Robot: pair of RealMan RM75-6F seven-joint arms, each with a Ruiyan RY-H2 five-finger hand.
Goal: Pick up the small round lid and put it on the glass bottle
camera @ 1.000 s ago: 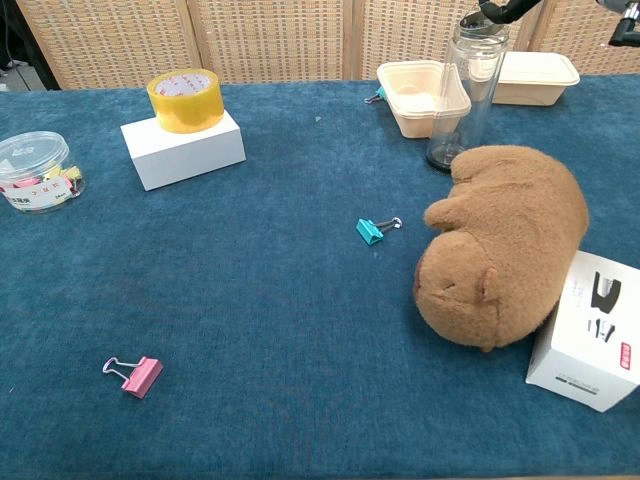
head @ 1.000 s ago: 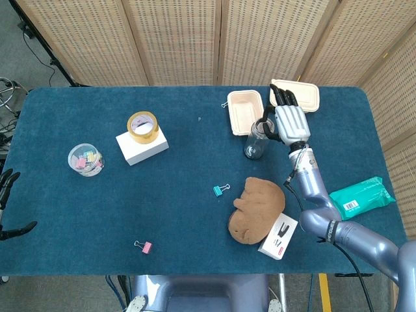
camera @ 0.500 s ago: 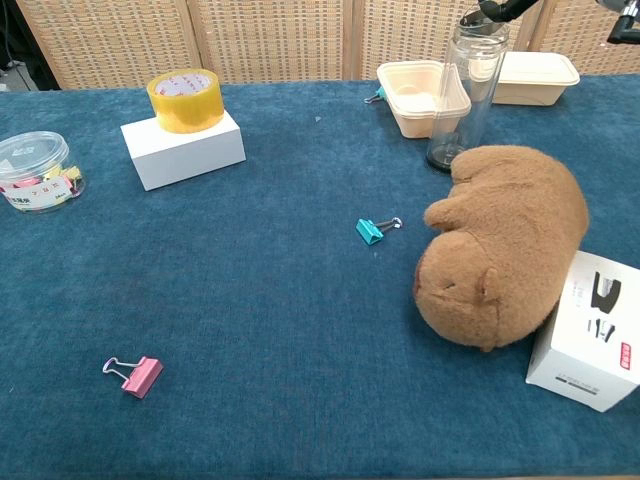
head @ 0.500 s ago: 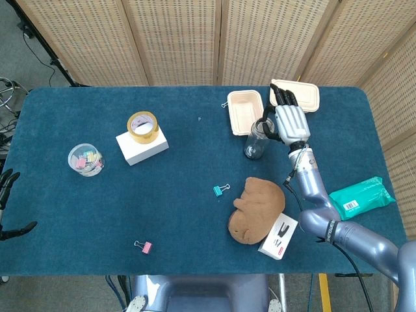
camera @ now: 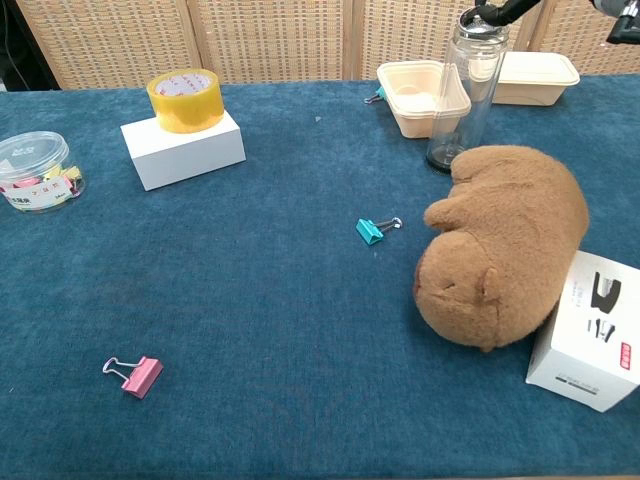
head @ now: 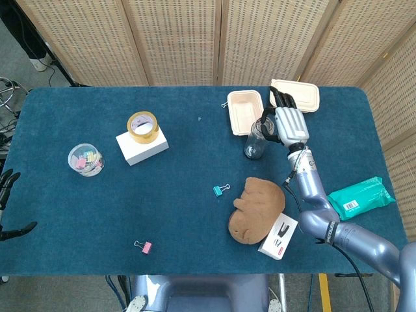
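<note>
bench (head: 182,214): blue cloth top; nothing lying on it has shifted over the last second.
right arm (head: 312,195): reaches in from the right edge toward the far side; its pose matches the earlier head views almost exactly.
plush toy (camera: 505,245): brown, lying just in front of the bottle, beside the white box (camera: 592,335); unmoved.
food containers (head: 246,110): two pale trays behind the bottle, as before.
glass bottle (camera: 462,100): upright near the far right of the bench, touching nothing but the hand at its mouth.
right hand (head: 288,122): held over the bottle mouth, back of the hand up, fingers stretched toward the far tray; its thumb side has crept a little further onto the rim since a second ago.
small round lid (camera: 482,17): dark, sitting at the bottle's top under dark fingertips (camera: 512,8); whether it is pinched or merely pressed I cannot tell.
left hand (head: 8,201): at the near left edge, fingers spread, holding nothing, idle throughout.
meaning: the change is tiny, so the lid is likely being seated or twisted home, with release left.
</note>
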